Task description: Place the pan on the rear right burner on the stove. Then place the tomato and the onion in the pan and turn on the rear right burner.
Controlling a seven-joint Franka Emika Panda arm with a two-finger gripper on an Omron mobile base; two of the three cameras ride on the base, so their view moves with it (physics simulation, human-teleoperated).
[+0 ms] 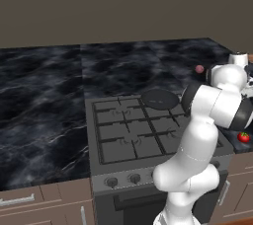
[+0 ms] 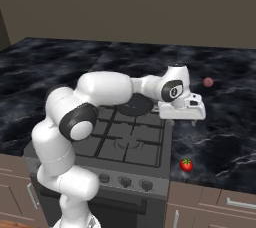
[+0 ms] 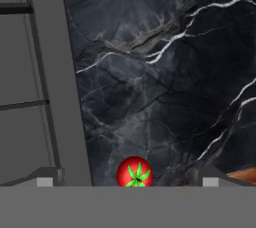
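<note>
The pan [image 1: 159, 99] sits on the rear right burner of the stove [image 1: 118, 135]; in the right base view the arm partly covers the pan [image 2: 134, 106]. The bright red tomato [image 2: 186, 165] lies on the counter right of the stove, near the front edge. Farther back on that counter lies the pinkish onion [image 2: 208, 82]. My gripper [image 2: 186, 117] hangs above the counter just right of the stove, between the two, pointing down. The hand view puts the tomato [image 3: 134, 173] low between my widely spread fingertips [image 3: 45, 179], well below them. The gripper [image 3: 127, 181] is open and holds nothing.
Black marble counter [image 1: 44, 95] flanks the stove on both sides. The stove's knobs [image 2: 125, 182] line its front panel. The stove's grey side edge [image 3: 50, 72] runs down the left of the hand view. Wooden drawers [image 1: 29, 204] lie below the counter.
</note>
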